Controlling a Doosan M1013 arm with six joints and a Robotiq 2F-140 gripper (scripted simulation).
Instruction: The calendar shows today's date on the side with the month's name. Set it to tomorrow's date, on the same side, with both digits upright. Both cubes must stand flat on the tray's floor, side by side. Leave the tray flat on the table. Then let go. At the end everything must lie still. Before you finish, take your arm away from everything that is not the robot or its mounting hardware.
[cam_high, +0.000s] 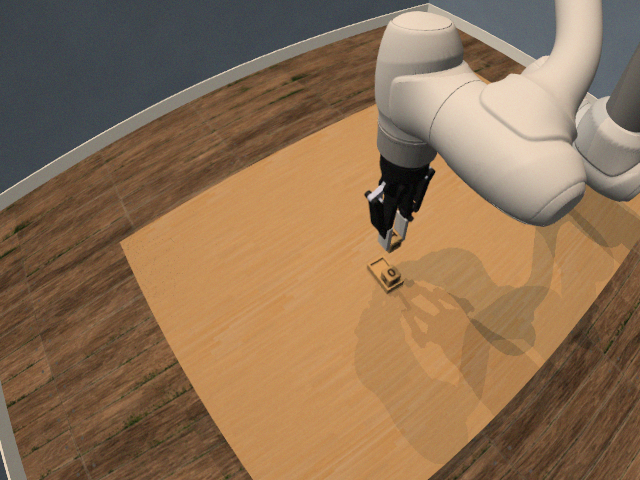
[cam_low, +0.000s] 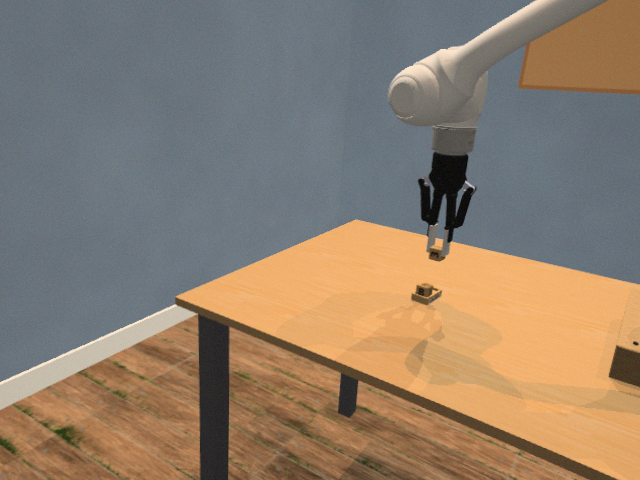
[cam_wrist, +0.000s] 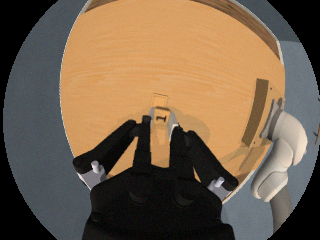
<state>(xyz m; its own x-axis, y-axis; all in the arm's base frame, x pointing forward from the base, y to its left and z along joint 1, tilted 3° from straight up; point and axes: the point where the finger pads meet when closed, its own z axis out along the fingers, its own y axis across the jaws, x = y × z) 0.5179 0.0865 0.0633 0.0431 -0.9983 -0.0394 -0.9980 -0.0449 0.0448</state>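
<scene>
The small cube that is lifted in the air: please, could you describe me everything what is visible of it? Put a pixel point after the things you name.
The lifted cube (cam_high: 395, 240) (cam_low: 436, 253) (cam_wrist: 161, 116) looks like light brown wood. Dark marks show on two faces, one resembling a 1 in the wrist view. It hangs above the table, clamped between the light pads of the pincer (cam_high: 393, 238) (cam_low: 438, 250) (cam_wrist: 161, 120), touching nothing else visible.
</scene>
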